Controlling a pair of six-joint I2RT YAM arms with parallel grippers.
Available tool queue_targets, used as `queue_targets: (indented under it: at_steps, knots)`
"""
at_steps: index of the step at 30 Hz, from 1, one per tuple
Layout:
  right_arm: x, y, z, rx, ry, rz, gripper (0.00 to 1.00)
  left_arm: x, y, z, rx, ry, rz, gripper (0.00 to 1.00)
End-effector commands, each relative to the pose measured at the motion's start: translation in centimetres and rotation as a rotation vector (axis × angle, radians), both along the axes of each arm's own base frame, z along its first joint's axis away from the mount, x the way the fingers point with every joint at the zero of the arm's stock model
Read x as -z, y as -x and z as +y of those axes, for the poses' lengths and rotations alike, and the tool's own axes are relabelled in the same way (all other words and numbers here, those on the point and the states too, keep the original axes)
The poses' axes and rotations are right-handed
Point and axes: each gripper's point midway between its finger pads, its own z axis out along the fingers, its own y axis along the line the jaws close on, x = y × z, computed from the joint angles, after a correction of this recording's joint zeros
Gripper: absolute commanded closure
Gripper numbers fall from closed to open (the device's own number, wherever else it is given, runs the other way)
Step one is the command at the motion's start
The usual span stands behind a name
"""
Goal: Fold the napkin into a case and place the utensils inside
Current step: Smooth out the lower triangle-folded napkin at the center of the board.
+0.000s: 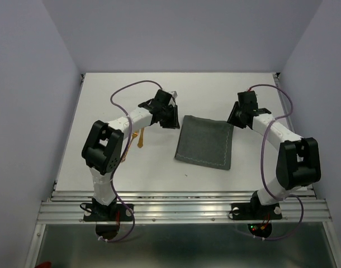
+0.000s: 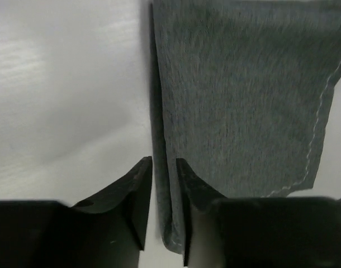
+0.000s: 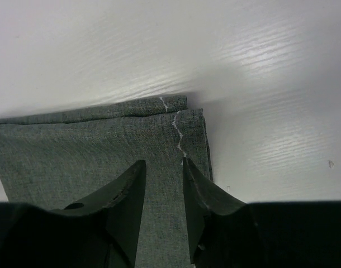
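The white table (image 1: 103,167) carries the napkin (image 1: 205,142) near its middle, a dark grey, roughly square slab lying flat with its pale stitched hem running along the near and right-hand sides. In the right wrist view two layers show, stacked at the napkin's far right corner, so at least one fold is in place. It is not a long narrow case, though, so I judge the folding step to be only partly done. The left gripper (image 1: 171,117) hovers at the napkin's far left corner. Its jaws are parted by a narrow gap, and the doubled left edge runs up through that gap with bare table showing beside it, so nothing looks pinched. The right gripper (image 1: 236,116) sits over the napkin's far right corner, its jaws likewise spread, with flat cloth visible between them and no grip on it. The utensils (image 1: 141,137), thin orange-brown sticks, lie left of the napkin, well apart from it and partly hidden under the left arm. The next move likely calls for both grippers to close on one edge of the napkin together and carry it across evenly, narrowing the cloth without dragging the lower layer.
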Motion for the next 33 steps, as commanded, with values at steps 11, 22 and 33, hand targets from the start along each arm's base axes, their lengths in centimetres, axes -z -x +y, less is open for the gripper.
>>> queue_targets:
  at_steps: [11, 22, 33]
  knots:
    - [4.6, -4.2, -0.6, 0.021, 0.064, 0.052, 0.88, 5.9, 7.5, -1.3, 0.148, 0.006, 0.123, 1.0]
    - [1.6, -3.1, 2.0, -0.035, 0.078, -0.016, 0.87, 3.6, 7.6, -0.3, 0.128, -0.023, 0.086, 1.0]
    - [-1.6, -5.1, 11.0, -0.18, -0.04, -0.115, 0.83, 2.6, 11.3, -0.4, 0.189, 0.073, 0.123, 1.0]
